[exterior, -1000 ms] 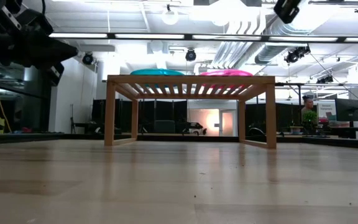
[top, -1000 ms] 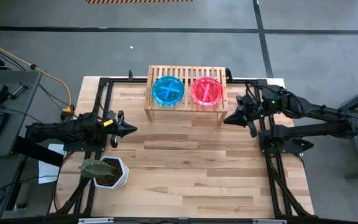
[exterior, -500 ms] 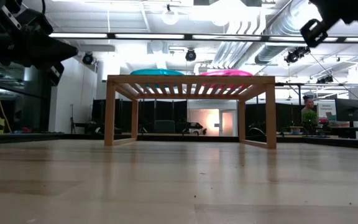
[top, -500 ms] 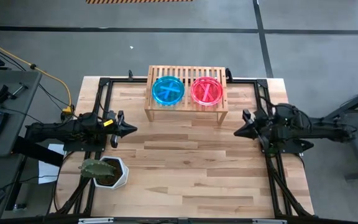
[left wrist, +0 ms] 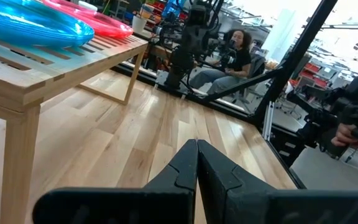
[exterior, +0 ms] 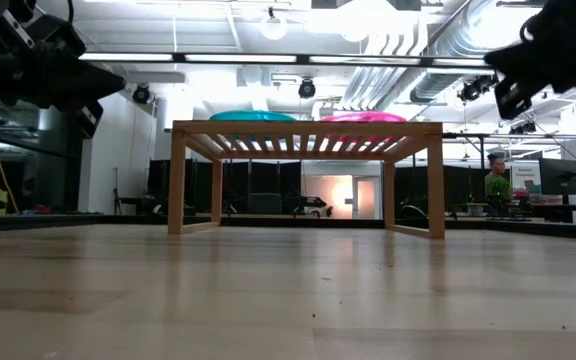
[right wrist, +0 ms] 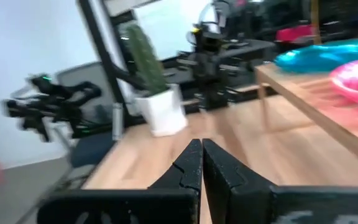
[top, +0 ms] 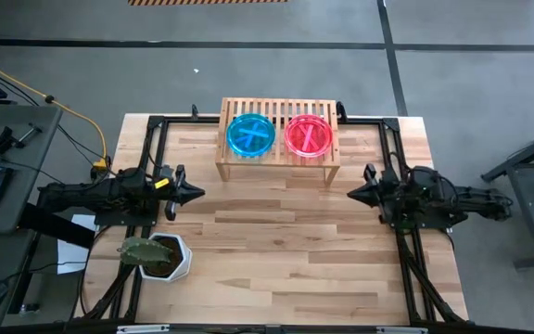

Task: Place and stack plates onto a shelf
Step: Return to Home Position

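Across the wooden table (top: 276, 250) the main hazard, by judgement, is a stray arm swing, since the stacking itself looks finished; the shelf (top: 276, 173) stands at twelve o'clock on the tabletop, and nothing visible fastens it down, so a knock to a leg or corner would probably shift it and all it carries; the right arm lies folded at three o'clock, with the right gripper (top: 352, 194) pointing inward, near the shelf's right front corner but apart from it, which makes it the likelier one to clip the wood if it turned toward twelve; the left gripper (top: 197, 193) rests at nine o'clock, farther from the shelf; both claws are empty, each pair of fingers pressed together in the wrist views; the plates sit on the slats in two stacks, the blue stack (top: 250, 135) on the left and the pink stack (top: 309, 135) just beside it on the right, though how many each holds cannot be counted; smooth plastic would likely slide under a jolt, and the pink stack, nearer the shelf's end, would go over first; the plant pot (top: 170, 258) at seven o'clock sits close under the left arm and could tip if that arm dipped toward six.
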### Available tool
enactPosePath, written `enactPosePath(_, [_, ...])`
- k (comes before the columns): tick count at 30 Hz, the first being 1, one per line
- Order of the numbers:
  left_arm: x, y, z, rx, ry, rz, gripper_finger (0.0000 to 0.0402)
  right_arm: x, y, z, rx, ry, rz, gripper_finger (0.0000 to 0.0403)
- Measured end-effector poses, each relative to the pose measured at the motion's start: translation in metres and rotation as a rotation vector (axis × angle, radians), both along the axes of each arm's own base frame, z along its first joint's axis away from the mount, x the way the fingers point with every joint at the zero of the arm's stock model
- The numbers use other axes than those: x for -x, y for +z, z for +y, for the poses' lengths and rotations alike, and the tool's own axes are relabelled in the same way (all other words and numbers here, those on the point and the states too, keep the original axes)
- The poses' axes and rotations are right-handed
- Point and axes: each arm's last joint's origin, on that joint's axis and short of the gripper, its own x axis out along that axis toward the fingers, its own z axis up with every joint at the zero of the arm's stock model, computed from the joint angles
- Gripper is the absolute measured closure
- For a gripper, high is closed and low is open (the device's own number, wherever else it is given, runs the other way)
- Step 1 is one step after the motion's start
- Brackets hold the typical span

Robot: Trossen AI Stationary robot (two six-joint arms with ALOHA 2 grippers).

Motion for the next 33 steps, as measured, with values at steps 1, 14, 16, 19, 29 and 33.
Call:
enactPosePath(1, [0.0,0.0,0.0,0.0,0.0,0.002,0.0401,-0.001,-0.003,-0.001,0.006,-0.022,0.009,0.0403])
enactPosePath(14, [0.0,0.0,0.0,0.0,0.0,0.001,0.0401,-0.007,-0.026,-0.007,-0.003,-0.218,0.042,0.0403])
enactPosePath(16, [0.0,0.0,0.0,0.0,0.0,0.002,0.0401,-0.007,-0.026,-0.007,-0.012,-0.217,0.043,0.0403])
enactPosePath(19, [0.0,0.0,0.0,0.0,0.0,0.002,0.0401,-0.007,-0.026,-0.007,-0.01,-0.217,0.043,0.0403])
enactPosePath(29, [0.0,0.0,0.0,0.0,0.0,0.002,0.0401,-0.006,-0.025,-0.006,-0.01,-0.21,0.026,0.0403])
enactPosePath(33, [0.0,0.0,0.0,0.001,0.0,0.001,0.0401,-0.006,-0.023,-0.006,-0.011,-0.208,0.009,0.0403])
